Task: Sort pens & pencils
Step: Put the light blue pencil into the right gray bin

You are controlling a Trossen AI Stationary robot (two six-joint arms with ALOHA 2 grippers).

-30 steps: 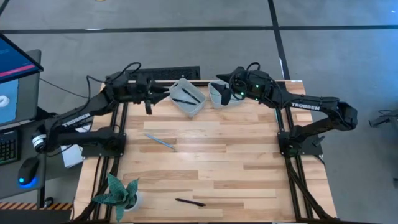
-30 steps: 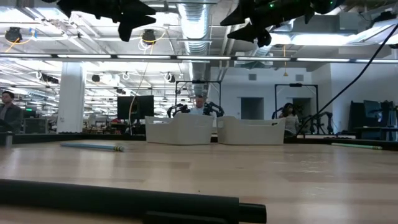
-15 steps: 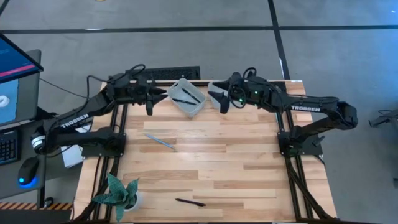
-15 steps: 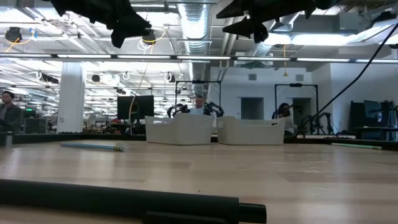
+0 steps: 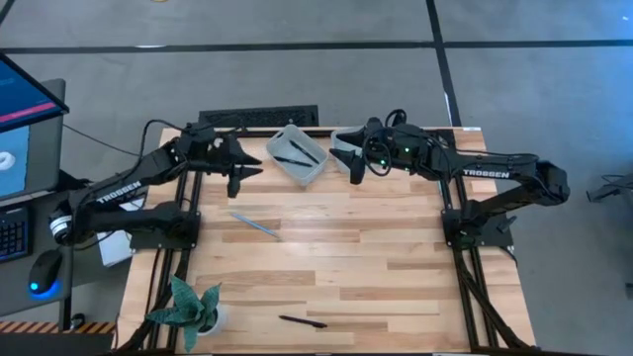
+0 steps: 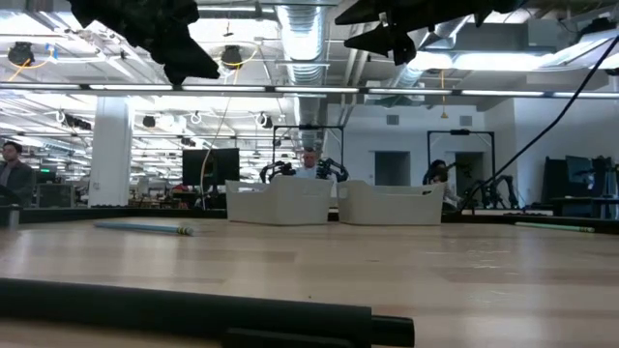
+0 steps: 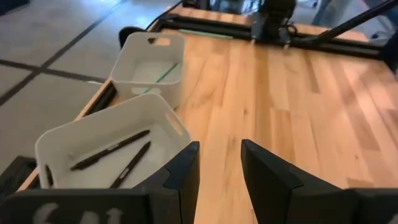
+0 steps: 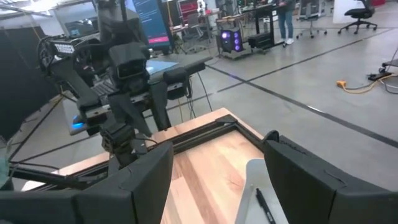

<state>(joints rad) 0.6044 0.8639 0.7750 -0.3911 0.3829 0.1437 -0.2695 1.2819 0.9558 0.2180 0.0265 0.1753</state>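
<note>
Two white bins stand side by side at the table's far edge. The left bin (image 5: pixel 313 168) (image 7: pixel 62 140) holds two black sticks (image 7: pixel 112 152). The right bin (image 5: pixel 340 140) (image 7: pixel 127 68) holds one teal stick (image 7: pixel 160 74). Another teal stick (image 5: pixel 254 224) (image 6: pixel 145 228) lies flat left of the table's middle. A third black stick (image 5: pixel 303 321) (image 6: pixel 193 314) lies by the near edge. My left gripper (image 5: pixel 241 169) (image 7: pixel 219 165) hovers open, left of the left bin. My right gripper (image 5: pixel 354 163) (image 8: pixel 217 180) hovers open over the right bin's near side.
A potted plant (image 5: pixel 188 307) sits at the near left corner. The arm bases (image 5: pixel 158 222) (image 5: pixel 480 222) stand at the table's left and right sides. Bare wood (image 5: pixel 376 247) fills the middle. A monitor, keyboard and mouse sit off the left edge. People show in the room behind.
My left gripper has dropped a little, with barely any sideways movement. My right gripper has shifted slightly toward the near side over the right bin. The sticks and bins have stayed put.
</note>
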